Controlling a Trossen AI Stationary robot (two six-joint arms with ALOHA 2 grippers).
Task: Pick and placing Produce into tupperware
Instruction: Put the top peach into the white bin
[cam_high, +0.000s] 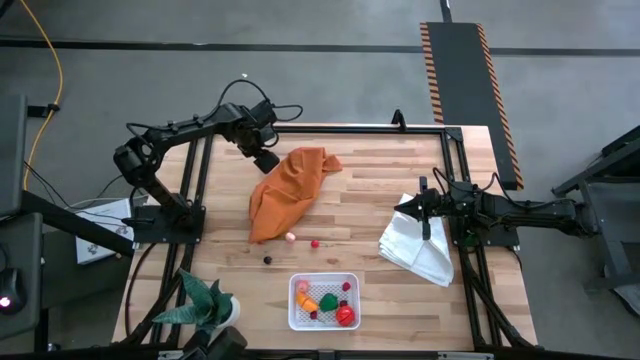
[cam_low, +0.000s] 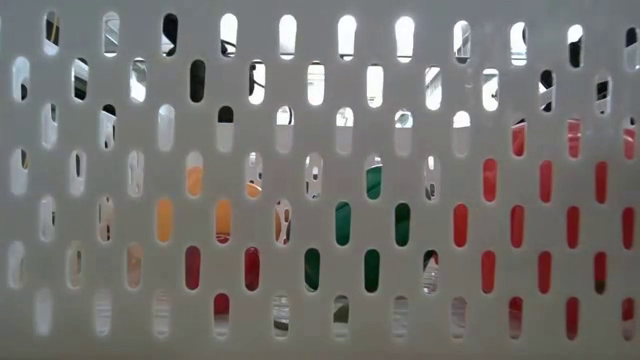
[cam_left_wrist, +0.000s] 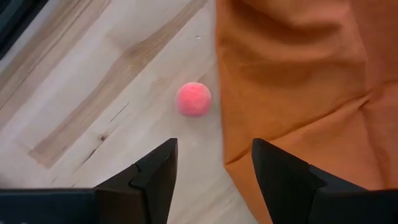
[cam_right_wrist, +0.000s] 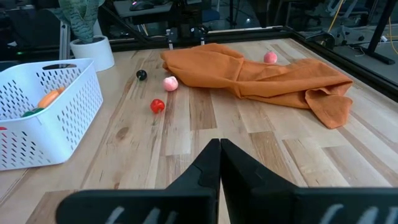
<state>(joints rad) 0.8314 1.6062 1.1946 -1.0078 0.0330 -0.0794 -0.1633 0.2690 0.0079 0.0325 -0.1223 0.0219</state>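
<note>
Wooden tabletop (cam_high: 370, 200) inside black frame, grey floor around. Large orange cloth (cam_high: 290, 190) crumpled left of centre; white folded cloth (cam_high: 420, 245) on right side.

Left claw (cam_high: 265, 158) at far-left edge of orange cloth, hovering above tabletop. Fingers (cam_left_wrist: 155, 171) parted with clear gap, nothing between them. Directly ahead in left wrist view: pink fuzzy ball (cam_left_wrist: 193, 99) lying on bare wood, just beside cloth edge, not touching fingers.

Right claw (cam_high: 424, 190) over far corner of white folded cloth, at rest. Fingers (cam_right_wrist: 219, 163) pressed together, nothing held.

Tupperware (cam_high: 323, 301): white perforated basket near front edge, centre. Contents seen from above: orange piece (cam_high: 310, 303), green piece (cam_high: 328, 301), red piece (cam_high: 345, 316), pink piece (cam_high: 303, 287), a few small dark-red bits. Low view filled by perforated wall (cam_low: 100, 200); orange, green and red visible through slots.

Loose produce on tabletop between orange cloth and tupperware: pink piece (cam_high: 291, 237) touching or just beside cloth's near tip; small red piece (cam_high: 314, 243) just right of it; dark berry (cam_high: 267, 259) nearer front and to left. Same three seen in right wrist view, plus pink ball at cloth's far side.

Potted green plant (cam_high: 205, 305) at front-left corner, near tupperware.
</note>
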